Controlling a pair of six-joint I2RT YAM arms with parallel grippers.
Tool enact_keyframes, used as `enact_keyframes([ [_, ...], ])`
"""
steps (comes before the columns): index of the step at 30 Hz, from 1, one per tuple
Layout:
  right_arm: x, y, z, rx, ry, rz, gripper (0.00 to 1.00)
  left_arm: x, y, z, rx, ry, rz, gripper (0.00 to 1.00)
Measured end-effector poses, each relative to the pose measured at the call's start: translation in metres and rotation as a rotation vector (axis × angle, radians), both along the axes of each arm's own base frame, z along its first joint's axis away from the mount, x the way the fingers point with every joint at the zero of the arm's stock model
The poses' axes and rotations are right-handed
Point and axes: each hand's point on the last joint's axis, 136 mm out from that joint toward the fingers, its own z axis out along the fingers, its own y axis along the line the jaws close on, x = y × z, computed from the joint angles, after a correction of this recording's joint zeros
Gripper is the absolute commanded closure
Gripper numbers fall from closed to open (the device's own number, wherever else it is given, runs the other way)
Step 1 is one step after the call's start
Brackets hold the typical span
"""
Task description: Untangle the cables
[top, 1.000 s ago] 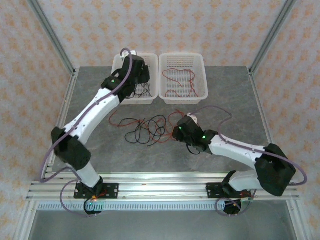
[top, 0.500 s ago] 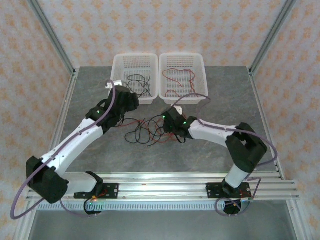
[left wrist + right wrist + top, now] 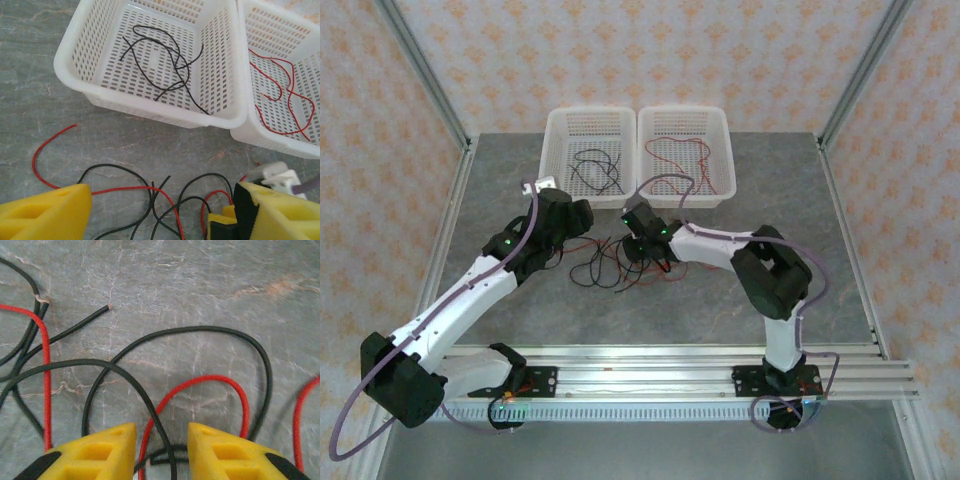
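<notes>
Two white perforated plastic baskets sit side by side at the far edge of a grey, marble-patterned table, the left basket and the right basket touching along their inner walls. An aluminium rail spans the near edge. Slanted metal posts rise from the far corners, against pale wallpaper with an orange floral print

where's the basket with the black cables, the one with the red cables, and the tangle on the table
black-cable basket (image 3: 590, 123): top external view, on its far wall
red-cable basket (image 3: 682, 120): top external view, on its far wall
tangled cables (image 3: 46, 347): right wrist view, on a red strand
</notes>
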Motion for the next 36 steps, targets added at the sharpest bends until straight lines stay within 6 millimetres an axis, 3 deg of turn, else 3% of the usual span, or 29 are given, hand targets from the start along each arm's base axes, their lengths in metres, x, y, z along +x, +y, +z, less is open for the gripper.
enact_keyframes([
  [5,0.011,0.007,-0.014,-0.054,-0.014,0.043,0.69,-0.002,0.0,0.004,-0.012,-0.012,-0.001,0.23],
  [12,0.018,0.007,-0.016,-0.078,-0.036,0.039,1.0,-0.005,0.002,0.014,-0.026,-0.039,-0.001,0.23],
  [17,0.019,0.008,-0.012,-0.068,-0.039,0.033,1.0,-0.007,0.003,0.01,-0.028,-0.034,0.003,0.24],
  [20,0.021,0.01,0.009,-0.032,-0.066,0.022,1.0,-0.01,0.004,0.0,-0.023,-0.015,0.006,0.25],
  [27,0.022,0.012,0.105,0.134,-0.193,-0.018,1.0,-0.015,0.0,-0.031,-0.036,0.034,-0.015,0.26],
  [29,0.022,0.011,0.122,0.167,-0.214,-0.029,1.0,-0.015,-0.002,-0.037,-0.039,0.042,-0.023,0.26],
  [32,0.019,0.009,0.132,0.192,-0.222,-0.041,1.0,-0.014,-0.006,-0.041,-0.058,0.033,-0.04,0.26],
  [36,0.018,0.008,0.13,0.203,-0.207,-0.054,1.0,-0.007,-0.016,-0.048,-0.079,0.014,-0.073,0.26],
])
